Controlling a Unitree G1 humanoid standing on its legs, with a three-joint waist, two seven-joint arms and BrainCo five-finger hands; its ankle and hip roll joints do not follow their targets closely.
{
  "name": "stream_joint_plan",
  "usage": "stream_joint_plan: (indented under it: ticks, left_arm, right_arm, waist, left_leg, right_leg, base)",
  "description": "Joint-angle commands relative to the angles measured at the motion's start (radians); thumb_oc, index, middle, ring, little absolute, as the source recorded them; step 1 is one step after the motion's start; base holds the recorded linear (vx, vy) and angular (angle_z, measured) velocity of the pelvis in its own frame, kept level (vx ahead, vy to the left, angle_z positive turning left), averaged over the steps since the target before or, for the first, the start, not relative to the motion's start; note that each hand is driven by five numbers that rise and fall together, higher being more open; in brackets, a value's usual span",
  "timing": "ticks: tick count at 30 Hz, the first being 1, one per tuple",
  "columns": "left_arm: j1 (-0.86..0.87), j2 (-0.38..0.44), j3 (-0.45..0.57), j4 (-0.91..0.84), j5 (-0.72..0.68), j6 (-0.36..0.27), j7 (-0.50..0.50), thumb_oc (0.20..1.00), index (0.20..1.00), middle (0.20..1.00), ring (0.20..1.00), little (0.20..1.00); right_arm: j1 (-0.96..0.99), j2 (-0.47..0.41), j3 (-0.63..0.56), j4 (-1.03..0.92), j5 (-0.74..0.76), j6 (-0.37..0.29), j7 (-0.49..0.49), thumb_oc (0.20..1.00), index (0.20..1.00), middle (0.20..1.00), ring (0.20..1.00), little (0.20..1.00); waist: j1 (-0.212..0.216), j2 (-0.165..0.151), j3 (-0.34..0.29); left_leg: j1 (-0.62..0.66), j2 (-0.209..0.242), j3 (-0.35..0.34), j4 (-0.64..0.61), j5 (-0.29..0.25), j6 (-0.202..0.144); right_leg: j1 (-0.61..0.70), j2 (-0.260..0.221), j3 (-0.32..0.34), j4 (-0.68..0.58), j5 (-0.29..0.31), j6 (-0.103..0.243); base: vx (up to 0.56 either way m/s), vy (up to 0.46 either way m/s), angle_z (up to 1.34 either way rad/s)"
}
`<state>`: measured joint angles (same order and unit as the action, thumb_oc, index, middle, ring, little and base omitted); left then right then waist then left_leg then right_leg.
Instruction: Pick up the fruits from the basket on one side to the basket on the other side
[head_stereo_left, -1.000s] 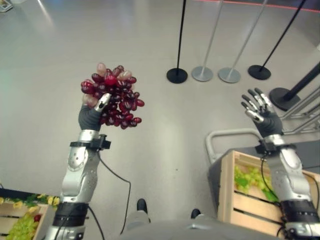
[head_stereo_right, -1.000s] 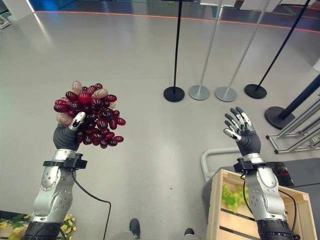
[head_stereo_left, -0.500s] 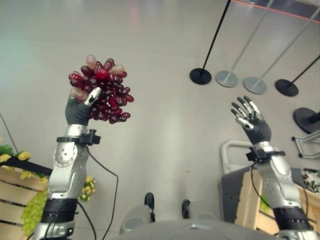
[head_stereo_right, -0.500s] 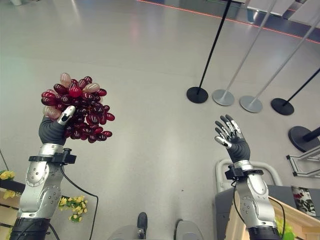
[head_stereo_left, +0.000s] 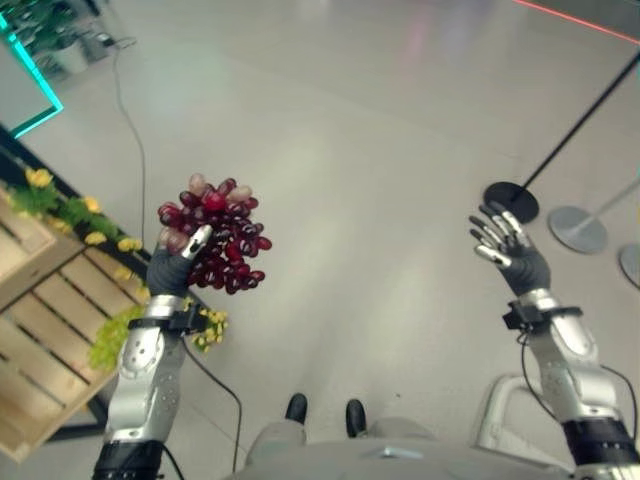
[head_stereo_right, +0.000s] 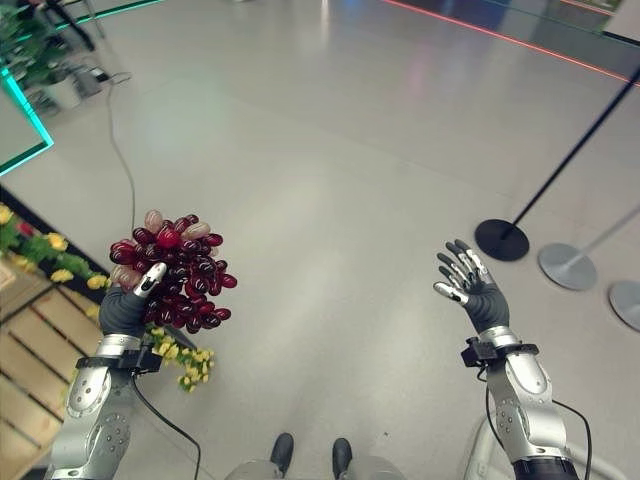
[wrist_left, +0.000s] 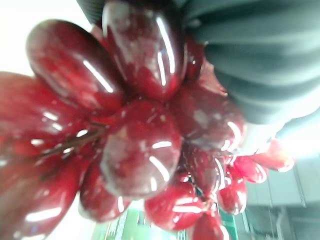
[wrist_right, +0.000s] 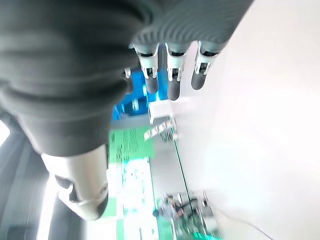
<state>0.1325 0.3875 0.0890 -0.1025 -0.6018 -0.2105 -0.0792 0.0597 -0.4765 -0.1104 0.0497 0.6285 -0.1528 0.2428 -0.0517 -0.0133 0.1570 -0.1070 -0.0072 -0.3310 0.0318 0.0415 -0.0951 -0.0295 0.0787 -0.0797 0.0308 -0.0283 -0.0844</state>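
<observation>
While the wooden crate (head_stereo_left: 45, 330) stands raised off the floor to the outer side of the left hand (head_stereo_left: 175, 268), the carry looks roughly midway: the fruit is lifted and in the air, and setting it into that crate is what remains, as I judge it. The crate is slatted, edged with yellow flowers (head_stereo_left: 90, 215), and a bunch of green grapes (head_stereo_left: 110, 340) hangs at its near edge, below the left arm.

The left hand is raised with its fingers and thumb curled round a bunch of red grapes (head_stereo_left: 222, 236), which sits above and just inward of the hand, clear of the floor and apart from the crate. In the left wrist view the grapes (wrist_left: 135, 150) press right against the dark ribbed cover.

The bunch is large and dense, dark glossy red, oval-berried, with a few paler pinkish grapes at its top and a thin stem threading between berries.

The right hand (head_stereo_left: 508, 250) is held up well apart, fingers straight and spread, holding nothing.
</observation>
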Motion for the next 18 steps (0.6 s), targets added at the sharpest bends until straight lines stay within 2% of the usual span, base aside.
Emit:
stream_joint_plan:
  ticks: [1,2,3,4,5,7,9,12,15,18]
  left_arm:
    - [-0.112,0.035,-0.007,-0.011,0.012,-0.073,0.000,0.200,0.200,0.200,0.200,0.200]
    - [-0.113,0.035,-0.007,-0.011,0.012,-0.073,0.000,0.200,0.200,0.200,0.200,0.200]
    - [-0.124,0.035,-0.012,-0.005,0.019,-0.073,-0.003,0.200,0.200,0.200,0.200,0.200]
    - [-0.130,0.037,-0.012,-0.011,0.025,-0.074,-0.005,0.200,0.200,0.200,0.200,0.200]
    - [-0.130,0.037,-0.012,-0.012,0.026,-0.073,-0.005,0.200,0.200,0.200,0.200,0.200]
    - [-0.126,0.033,-0.005,-0.010,0.032,-0.069,-0.010,0.200,0.200,0.200,0.200,0.200]
    - [-0.118,0.023,0.002,-0.006,0.032,-0.066,-0.010,0.200,0.200,0.200,0.200,0.200]
    - [-0.112,0.019,0.009,0.011,0.041,-0.070,0.003,0.200,0.200,0.200,0.200,0.200]
    - [-0.126,0.026,-0.002,0.031,0.048,-0.073,0.015,0.200,0.200,0.200,0.200,0.200]
    - [-0.119,0.044,0.007,0.044,0.065,-0.077,0.032,0.200,0.200,0.200,0.200,0.200]
  right_arm:
    - [-0.021,-0.040,-0.062,-0.049,0.001,-0.076,-0.037,1.000,1.000,1.000,1.000,1.000]
    - [-0.021,-0.040,-0.063,-0.049,0.001,-0.077,-0.037,1.000,1.000,1.000,1.000,1.000]
    - [-0.026,-0.043,-0.067,-0.045,-0.006,-0.079,-0.047,1.000,1.000,1.000,1.000,1.000]
    - [-0.031,-0.043,-0.069,-0.042,-0.013,-0.081,-0.055,1.000,1.000,1.000,1.000,1.000]
    - [-0.032,-0.043,-0.068,-0.041,-0.013,-0.082,-0.055,1.000,1.000,1.000,1.000,1.000]
    - [-0.025,-0.032,-0.071,-0.042,-0.022,-0.079,-0.051,1.000,1.000,1.000,1.000,1.000]
    - [-0.016,-0.024,-0.081,-0.041,-0.027,-0.081,-0.057,1.000,1.000,1.000,1.000,1.000]
    - [-0.018,-0.013,-0.086,-0.034,-0.022,-0.090,-0.068,1.000,1.000,1.000,1.000,1.000]
    - [-0.020,-0.012,-0.086,-0.028,-0.026,-0.097,-0.084,1.000,1.000,1.000,1.000,1.000]
    - [-0.026,-0.003,-0.074,-0.020,-0.041,-0.097,-0.100,1.000,1.000,1.000,1.000,1.000]
  waist:
    - [-0.029,-0.017,0.011]
    - [-0.030,-0.017,0.009]
    - [-0.032,-0.017,0.014]
    - [-0.033,-0.020,0.012]
    - [-0.032,-0.020,0.013]
    - [-0.030,-0.031,0.007]
    - [-0.032,-0.029,0.004]
    - [-0.038,-0.007,0.008]
    - [-0.038,0.002,0.023]
    - [-0.020,-0.008,0.043]
  left_leg:
    - [-0.016,0.016,0.163,0.007,-0.005,-0.020]
    - [-0.020,0.015,0.162,0.006,0.000,-0.019]
    - [-0.025,0.035,0.221,0.014,-0.002,-0.021]
    - [-0.017,0.054,0.251,0.025,-0.015,-0.020]
    - [-0.016,0.055,0.252,0.028,-0.019,-0.020]
    - [0.020,0.088,0.291,0.073,-0.064,-0.017]
    - [0.049,0.117,0.307,0.075,-0.083,-0.016]
    - [0.086,0.158,0.346,0.031,-0.072,-0.026]
    - [0.066,0.163,0.375,-0.004,-0.044,-0.031]
    - [0.054,0.156,0.368,-0.004,-0.047,-0.026]
  right_leg:
    - [-0.027,-0.091,-0.059,0.017,-0.059,0.134]
    - [-0.030,-0.092,-0.061,0.015,-0.055,0.134]
    - [-0.029,-0.104,-0.079,0.010,-0.051,0.139]
    - [-0.030,-0.114,-0.093,0.009,-0.049,0.140]
    - [-0.029,-0.113,-0.092,0.009,-0.050,0.140]
    - [-0.031,-0.128,-0.121,0.008,-0.045,0.136]
    - [-0.035,-0.131,-0.142,0.014,-0.055,0.134]
    - [-0.045,-0.139,-0.189,0.045,-0.072,0.137]
    - [-0.058,-0.148,-0.219,0.076,-0.078,0.142]
    - [-0.072,-0.158,-0.222,0.114,-0.083,0.146]
  base:
    - [-0.12,-0.028,1.04]
    - [-0.15,-0.037,1.17]
    - [-0.06,-0.022,0.87]
    - [-0.05,-0.026,0.78]
    - [-0.05,-0.045,0.60]
    - [-0.06,-0.038,0.40]
    - [-0.02,0.012,0.45]
    - [0.00,0.078,0.48]
    - [0.00,0.110,0.82]
    - [0.04,0.107,0.40]
